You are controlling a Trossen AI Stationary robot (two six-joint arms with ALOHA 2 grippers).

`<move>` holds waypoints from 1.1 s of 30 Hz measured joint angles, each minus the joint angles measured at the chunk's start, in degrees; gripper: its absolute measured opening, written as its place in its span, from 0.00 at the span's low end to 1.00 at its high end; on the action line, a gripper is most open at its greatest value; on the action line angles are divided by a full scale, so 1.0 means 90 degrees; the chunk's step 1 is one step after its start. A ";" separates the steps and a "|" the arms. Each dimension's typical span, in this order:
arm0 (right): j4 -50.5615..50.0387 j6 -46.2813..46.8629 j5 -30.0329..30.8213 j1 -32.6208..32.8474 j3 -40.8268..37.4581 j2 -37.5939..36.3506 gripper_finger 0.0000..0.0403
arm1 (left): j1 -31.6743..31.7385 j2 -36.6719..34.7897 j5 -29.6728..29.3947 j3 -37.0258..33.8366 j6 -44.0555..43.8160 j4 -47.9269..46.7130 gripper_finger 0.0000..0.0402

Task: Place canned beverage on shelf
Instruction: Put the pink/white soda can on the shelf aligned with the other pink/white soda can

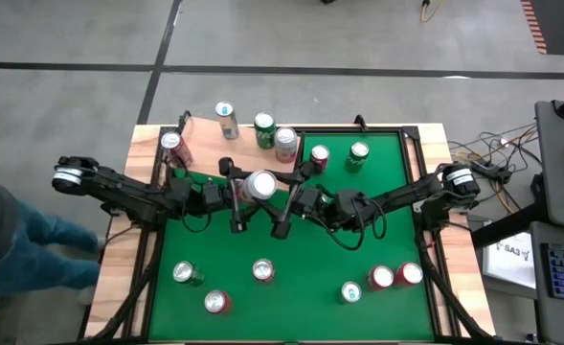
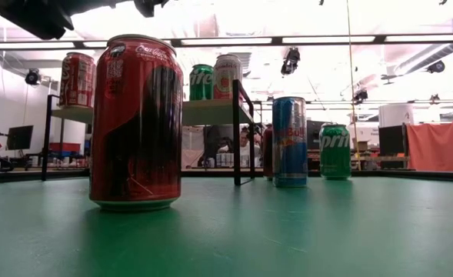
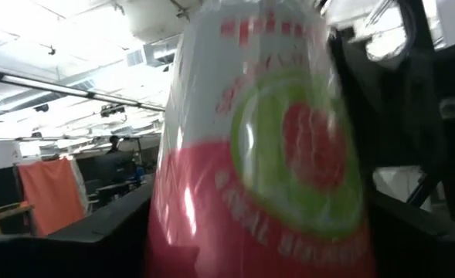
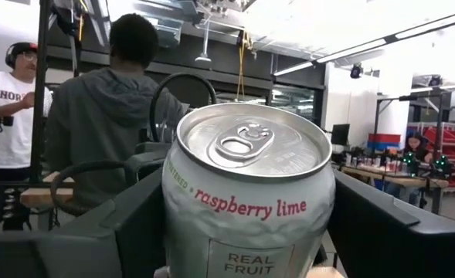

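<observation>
A white and pink raspberry lime can (image 1: 260, 185) hangs above the middle of the green table, between my two grippers. My right gripper (image 1: 278, 195) comes from the table's right and is shut on the can (image 4: 246, 201). My left gripper (image 1: 244, 195) comes from the left. Its fingers stand open on either side of the can (image 3: 266, 154); whether they touch it I cannot tell. The pale wood shelf (image 1: 205, 149) at the far left stands raised on a dark frame (image 2: 236, 131). It carries several cans. My right gripper pinches the can's side wall (image 4: 174, 220) between its two fingers (image 4: 130, 228), one on each opposite side, below the rim. The fingers reach in from the table's right, slanting a little upward. The can stays roughly upright, top up, lifted clear of the table.
A red can (image 1: 318, 158) and a green can (image 1: 358, 153) stand on the far part of the table. Several more stand along the near edge (image 1: 263, 271). The low view shows a red cola can (image 2: 138, 123) close by. People stand beyond the table (image 4: 107, 116).
</observation>
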 joint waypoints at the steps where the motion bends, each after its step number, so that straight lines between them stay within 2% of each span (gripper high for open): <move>1: -0.0021 0.0000 -0.0003 0.0001 0.0000 0.0000 0.70 | -0.0002 -0.0010 0.0022 0.0002 0.0000 0.0001 0.83; 13: -0.0173 -0.0215 -0.0035 0.0004 -0.0010 -0.0276 0.70 | 0.0006 -0.0031 -0.0026 0.0002 -0.0281 -0.0405 0.85; 19: -0.0499 -0.0378 -0.0008 -0.0001 -0.0010 -0.0641 0.70 | 0.0007 -0.0035 -0.0777 -0.0006 -0.0300 -0.0975 0.86; 24: -0.1064 -0.0599 0.0172 -0.0002 -0.0010 -0.0958 0.70 | 0.0007 -0.0064 -0.1068 -0.0010 -0.0333 -0.1471 0.85; 33: -0.2173 -0.0527 0.0375 -0.0255 -0.0105 -0.1484 0.70 | 0.0007 -0.0862 -0.1168 -0.0012 -0.0330 -0.2766 0.85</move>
